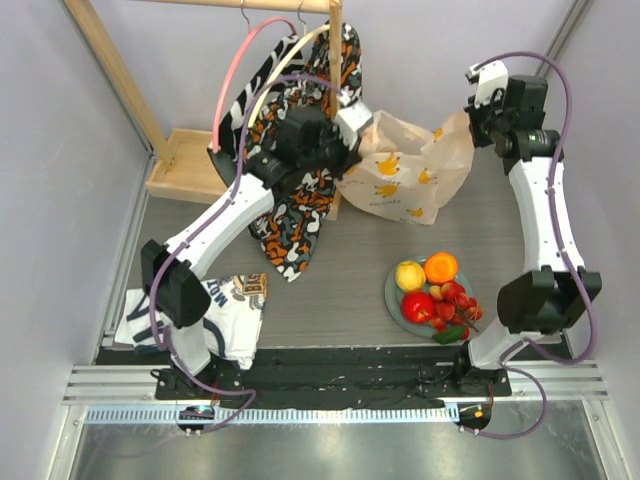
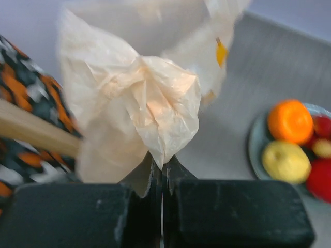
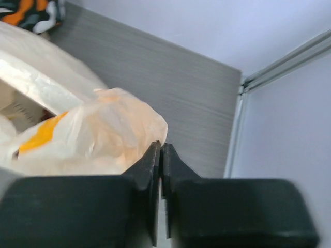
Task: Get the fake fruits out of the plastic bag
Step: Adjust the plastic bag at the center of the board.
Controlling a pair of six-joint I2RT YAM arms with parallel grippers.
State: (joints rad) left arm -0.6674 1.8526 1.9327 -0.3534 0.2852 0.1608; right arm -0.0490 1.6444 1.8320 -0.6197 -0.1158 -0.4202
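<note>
The beige plastic bag (image 1: 410, 172) is stretched between both grippers above the table's back. My left gripper (image 1: 352, 140) is shut on its left corner, the film pinched at the tips (image 2: 163, 161). My right gripper (image 1: 470, 118) is shut on its right corner (image 3: 160, 148). The bag also shows in the left wrist view (image 2: 134, 103) and the right wrist view (image 3: 77, 132). The grey-green plate (image 1: 392, 297) holds a yellow-red apple (image 1: 409, 275), an orange (image 1: 440, 267), a red apple (image 1: 418, 307) and a red berry cluster (image 1: 460, 300). No purple grapes show.
An orange-black-white patterned cloth (image 1: 300, 225) hangs from a wooden rack (image 1: 334, 60) beside my left gripper. The rack's wooden base (image 1: 185, 165) stands at the back left. A white printed shirt (image 1: 215, 310) lies at the front left. Walls close in both sides.
</note>
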